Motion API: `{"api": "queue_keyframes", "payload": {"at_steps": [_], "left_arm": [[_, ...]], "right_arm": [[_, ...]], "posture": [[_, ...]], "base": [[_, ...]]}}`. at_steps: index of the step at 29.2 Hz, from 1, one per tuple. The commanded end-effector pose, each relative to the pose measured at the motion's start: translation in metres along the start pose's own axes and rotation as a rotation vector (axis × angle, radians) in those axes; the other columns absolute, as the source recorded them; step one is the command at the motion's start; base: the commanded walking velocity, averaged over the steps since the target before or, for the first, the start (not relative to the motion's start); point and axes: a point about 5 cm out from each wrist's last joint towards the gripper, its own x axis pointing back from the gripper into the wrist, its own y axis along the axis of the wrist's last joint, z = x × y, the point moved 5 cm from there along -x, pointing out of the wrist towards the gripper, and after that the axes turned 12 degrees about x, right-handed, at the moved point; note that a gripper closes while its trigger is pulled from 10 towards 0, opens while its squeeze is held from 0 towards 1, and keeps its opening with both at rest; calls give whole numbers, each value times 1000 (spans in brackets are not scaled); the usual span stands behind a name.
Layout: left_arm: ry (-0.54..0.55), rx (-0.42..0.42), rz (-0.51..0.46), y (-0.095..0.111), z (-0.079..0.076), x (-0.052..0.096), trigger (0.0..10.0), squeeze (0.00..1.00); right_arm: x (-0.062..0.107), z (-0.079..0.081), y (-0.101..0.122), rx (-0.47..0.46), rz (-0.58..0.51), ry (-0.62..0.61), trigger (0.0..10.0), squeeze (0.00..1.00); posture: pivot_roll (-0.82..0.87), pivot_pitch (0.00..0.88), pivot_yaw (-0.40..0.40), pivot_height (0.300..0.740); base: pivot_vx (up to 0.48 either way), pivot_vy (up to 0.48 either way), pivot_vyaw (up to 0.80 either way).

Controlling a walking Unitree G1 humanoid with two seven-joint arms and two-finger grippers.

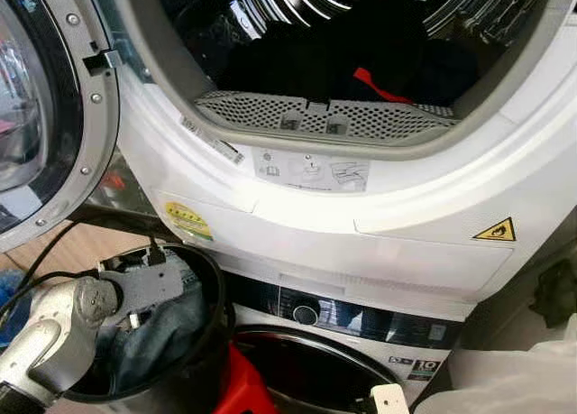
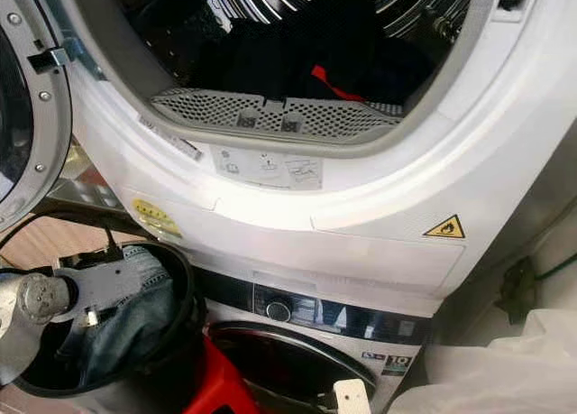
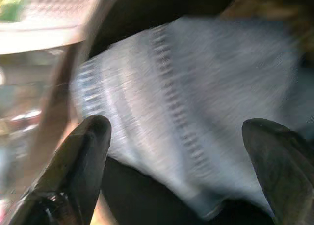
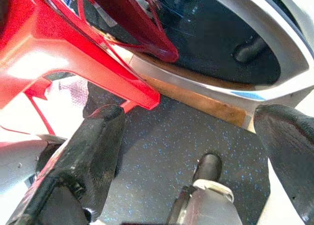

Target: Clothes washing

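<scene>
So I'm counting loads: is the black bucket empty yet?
No. Blue jeans still lie in the bucket, under the left gripper.

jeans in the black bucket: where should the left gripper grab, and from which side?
Judging from the pictures, take the raised fold of the jeans nearest the top of the black bucket, coming straight down from above. The bucket wall rings the denim, so no side approach. The left gripper hangs open over a seamed ridge, which gives the fingers bunched cloth to pinch.

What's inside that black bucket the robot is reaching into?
The black bucket holds blue denim clothing, with the left gripper open just over it. Whatever lies beneath the denim is covered.
</scene>
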Motion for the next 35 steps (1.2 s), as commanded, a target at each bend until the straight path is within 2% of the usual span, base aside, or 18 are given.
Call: {"api": "queue_keyframes", "payload": {"at_steps": [1, 2, 3, 4, 5, 7, 11, 14, 15, 18, 21, 27, 29, 30, 31, 35], "left_arm": [[-13, 65, 19, -14, 1, -4, 10000, 0], [-20, 85, 14, -14, 0, -5, 10000, 0], [-41, 168, -25, -12, -3, -7, 10000, 0], [-41, 168, -25, -12, -3, -7, 10000, 0], [-70, 254, -66, -9, -6, -9, 10000, 0], [-64, 272, -50, -13, -6, -12, 10000, 0], [-62, 217, 2, -20, -6, -13, 10000, 0], [-139, 178, 40, -23, -18, -12, 10000, 0], [-191, 181, 37, -23, -27, -13, 10000, 0], [-190, 182, 45, -25, -29, -16, 10000, 0], [-127, 108, 106, -35, -24, -23, 10000, 0], [-96, 83, 125, -36, -25, -31, 10000, 0], [-111, 76, 127, -36, -30, -35, 10000, 0], [-138, 100, 120, -35, -38, -40, 10000, 0], [-138, 100, 120, -35, -38, -40, 10000, 0], [-212, 89, 71, -25, -58, -51, 10000, 0]], "right_arm": [[0, 3, -2, -10, 9, 5, 10000, 0], [0, 3, -1, -10, 8, 5, 10000, 0], [0, 3, -1, -11, 6, 4, 10000, 0], [0, 3, -1, -11, 6, 4, 10000, 0], [0, 3, 0, -11, 4, 4, 10000, 0], [0, 4, -2, -9, 5, 5, 10000, 0], [0, 4, -4, -10, 8, 5, 10000, 0], [1, 4, -5, -10, 10, 4, 10000, 0], [1, 4, -5, -11, 9, 4, 10000, 0], [0, 5, -4, -11, 8, 4, 10000, 0], [0, 6, -2, -9, 2, 6, 10000, 0], [0, 6, 0, -6, -2, 7, 10000, 0], [-1, 6, 0, -4, -2, 8, 10000, 0], [-1, 6, 0, -2, -3, 8, 10000, 0], [-1, 6, 0, -2, -3, 8, 10000, 0], [-1, 6, 1, 0, -7, 8, 10000, 0]], "posture": [[-12, 37, 111, 740], [-13, 39, 111, 740], [-13, 41, 111, 740], [-13, 41, 111, 740], [-14, 43, 111, 740], [-17, 43, 111, 740], [-15, 43, 111, 740], [-17, 43, 113, 740], [-21, 43, 113, 740], [-22, 43, 114, 740], [-21, 44, 111, 740], [-22, 49, 108, 740], [-23, 51, 109, 740], [-26, 53, 109, 740], [-26, 53, 109, 740], [-37, 56, 108, 740]], "base": [[0, 0, 0], [0, 0, 0], [0, 0, 0], [0, 0, 0], [0, 0, 0], [0, 0, 0], [0, 0, 0], [0, 0, 0], [0, 0, 0], [0, 0, 0], [0, 0, 0], [0, 0, 0], [0, 0, 0], [0, 0, 0], [0, 0, 0], [0, 0, 0]]}}
